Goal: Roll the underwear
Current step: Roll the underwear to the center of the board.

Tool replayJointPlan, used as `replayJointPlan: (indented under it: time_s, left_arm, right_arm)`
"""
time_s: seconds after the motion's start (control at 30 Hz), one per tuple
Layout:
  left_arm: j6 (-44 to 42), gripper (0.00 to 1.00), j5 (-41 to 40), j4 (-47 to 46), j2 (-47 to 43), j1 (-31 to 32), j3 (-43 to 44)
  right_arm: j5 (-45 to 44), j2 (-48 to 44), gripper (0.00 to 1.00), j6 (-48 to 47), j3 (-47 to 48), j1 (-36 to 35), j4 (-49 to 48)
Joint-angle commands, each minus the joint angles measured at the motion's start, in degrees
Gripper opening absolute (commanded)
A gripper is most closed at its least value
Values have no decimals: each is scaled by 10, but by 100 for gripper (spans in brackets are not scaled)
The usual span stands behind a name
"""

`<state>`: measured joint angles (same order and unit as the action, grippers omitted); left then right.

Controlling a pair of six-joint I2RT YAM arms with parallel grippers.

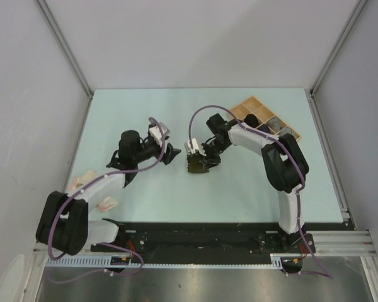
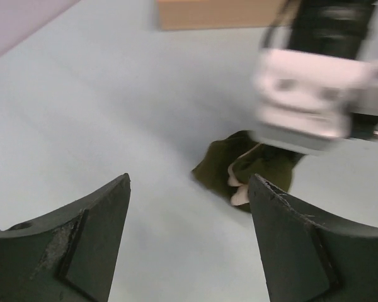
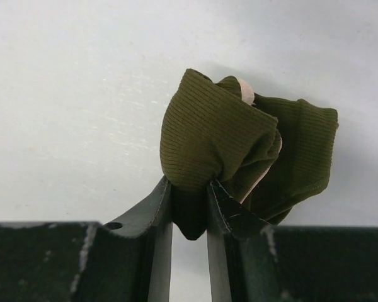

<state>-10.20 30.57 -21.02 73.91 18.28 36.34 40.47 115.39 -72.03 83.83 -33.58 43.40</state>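
Observation:
A dark olive green underwear (image 3: 239, 141), bunched into a loose roll with a pale inner strip showing, sits at the table's middle (image 1: 197, 165). My right gripper (image 3: 189, 184) is shut on a fold of its near edge, the cloth pinched between both fingers. In the top view the right gripper (image 1: 203, 158) stands right over the bundle. My left gripper (image 1: 172, 153) is open just left of it with nothing between its fingers. In the left wrist view the left gripper (image 2: 189, 180) points at bare table, with the olive underwear (image 2: 255, 168) ahead to the right, apart from it.
A light wooden tray (image 1: 247, 106) with compartments lies at the back right, grey items in some cells; its edge shows in the left wrist view (image 2: 217, 14). Pale pink garments (image 1: 80, 183) lie by the left arm near the table's left edge.

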Motion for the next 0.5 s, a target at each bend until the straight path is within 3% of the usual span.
replayJointPlan:
  time_s: [0.0,0.2,0.47]
  left_arm:
    - [-109,80,-9,-51,-61,74,-30]
    - [-247,79,-74,49,-68,182,-29]
    - [-364,77,-154,206,65,244,58]
  right_arm:
    - [88,64,15,23,79,17,185]
    - [122,141,15,32,183,36,292]
    - [122,176,15,36,226,50,350]
